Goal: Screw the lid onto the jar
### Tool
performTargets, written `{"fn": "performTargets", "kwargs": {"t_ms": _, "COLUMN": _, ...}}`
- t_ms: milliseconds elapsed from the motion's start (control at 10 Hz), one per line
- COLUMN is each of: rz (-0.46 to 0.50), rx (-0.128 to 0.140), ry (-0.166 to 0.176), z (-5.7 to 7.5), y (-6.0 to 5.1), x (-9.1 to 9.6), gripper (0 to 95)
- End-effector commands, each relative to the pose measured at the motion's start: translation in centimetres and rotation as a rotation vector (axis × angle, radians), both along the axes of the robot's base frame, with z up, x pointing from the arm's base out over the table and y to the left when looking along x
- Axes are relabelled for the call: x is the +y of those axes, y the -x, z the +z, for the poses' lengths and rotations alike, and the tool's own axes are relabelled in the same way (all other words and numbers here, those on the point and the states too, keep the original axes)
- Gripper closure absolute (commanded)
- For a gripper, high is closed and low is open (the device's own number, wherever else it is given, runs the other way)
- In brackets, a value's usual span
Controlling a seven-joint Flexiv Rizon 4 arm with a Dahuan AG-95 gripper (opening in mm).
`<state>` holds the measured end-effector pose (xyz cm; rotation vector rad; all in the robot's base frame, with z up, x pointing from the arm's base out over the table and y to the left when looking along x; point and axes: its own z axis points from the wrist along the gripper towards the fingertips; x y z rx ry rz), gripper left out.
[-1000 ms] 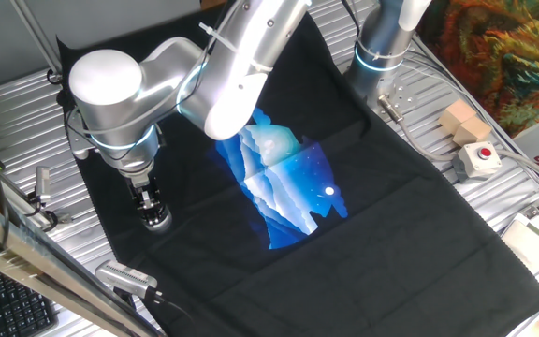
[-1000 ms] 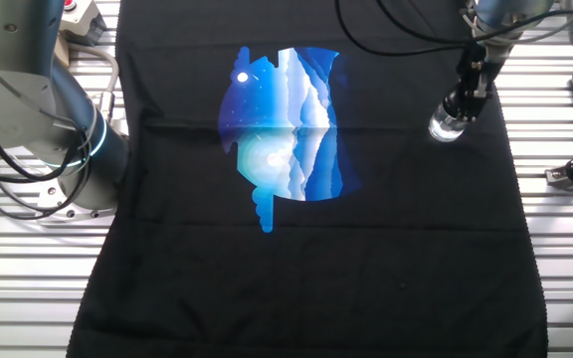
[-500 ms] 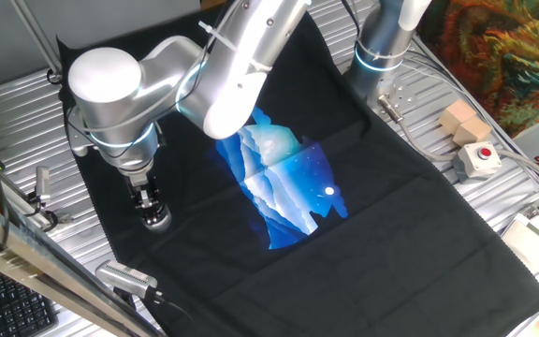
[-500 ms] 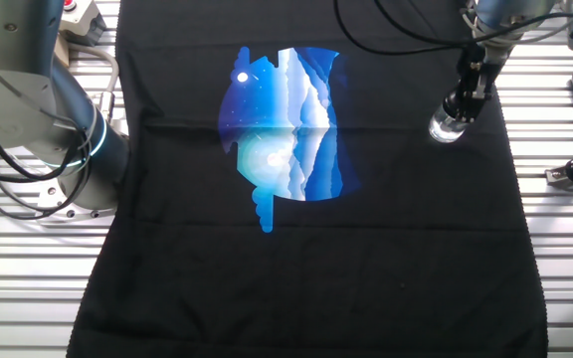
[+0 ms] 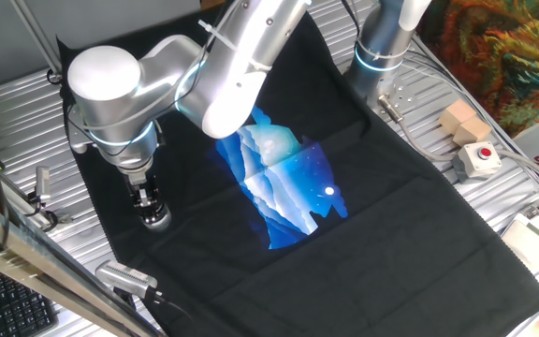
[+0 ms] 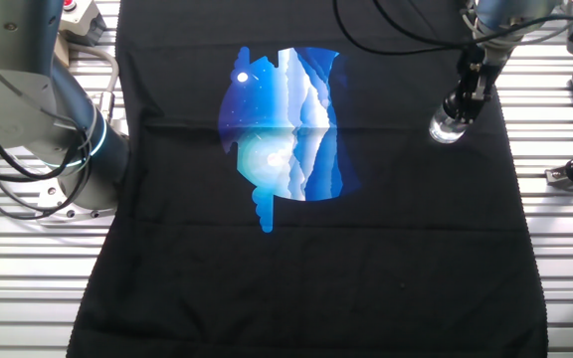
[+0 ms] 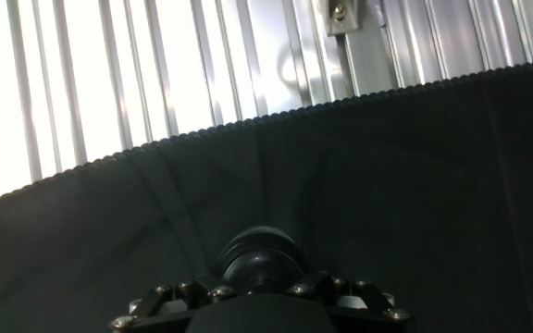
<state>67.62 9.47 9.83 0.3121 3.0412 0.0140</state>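
The jar [image 5: 158, 221], a small squat piece of shining clear glass, stands on the black cloth near its left edge; in the other fixed view the jar [image 6: 445, 128] is at the upper right. My gripper [image 5: 150, 202] points straight down right on top of it, and from the other side the gripper [image 6: 462, 101] looks the same. In the hand view the lid [image 7: 262, 256] shows as a dark round cap held between the fingers of the gripper [image 7: 262, 279], which is shut on it. The jar's mouth is hidden under the lid.
A black cloth [image 5: 391, 234] with a blue picture [image 5: 288, 183] covers the table. A red-buttoned box [image 5: 478, 159] and a wooden block [image 5: 463, 121] sit at the right. A second arm's base [image 6: 80, 149] stands beside the cloth. Ribbed metal table [image 7: 109, 83] begins just past the cloth edge.
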Motion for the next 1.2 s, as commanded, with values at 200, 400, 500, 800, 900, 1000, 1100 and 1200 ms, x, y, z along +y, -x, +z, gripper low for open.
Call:
{"fn": "performTargets", "kwargs": {"t_ms": 200, "rz": 0.008, "rx": 0.001, "ry": -0.001, "z": 0.01, "y": -0.04, "x": 0.03, "gripper": 95.0}}
{"fn": "performTargets", "kwargs": {"t_ms": 400, "rz": 0.012, "rx": 0.0, "ry": 0.003, "z": -0.03, "y": -0.06, "x": 0.18, "gripper": 95.0}}
{"fn": "performTargets", "kwargs": {"t_ms": 500, "rz": 0.014, "rx": -0.003, "ry": 0.003, "z": -0.05, "y": -0.08, "x": 0.26, "gripper": 95.0}}
{"fn": "performTargets", "kwargs": {"t_ms": 800, "rz": 0.012, "rx": -0.008, "ry": 0.002, "z": -0.05, "y": -0.16, "x": 0.57, "gripper": 95.0}}
{"fn": "performTargets", "kwargs": {"t_ms": 900, "rz": 0.008, "rx": -0.007, "ry": 0.003, "z": -0.06, "y": -0.16, "x": 0.6, "gripper": 95.0}}
{"fn": "performTargets", "kwargs": {"t_ms": 1000, "rz": -0.001, "rx": -0.005, "ry": 0.005, "z": -0.08, "y": -0.17, "x": 0.62, "gripper": 95.0}}
{"fn": "performTargets", "kwargs": {"t_ms": 1100, "rz": -0.014, "rx": -0.004, "ry": 0.004, "z": -0.1, "y": -0.17, "x": 0.61, "gripper": 95.0}}
{"fn": "performTargets", "kwargs": {"t_ms": 1200, "rz": -0.017, "rx": -0.006, "ry": 0.004, "z": -0.13, "y": -0.17, "x": 0.61, "gripper": 95.0}}
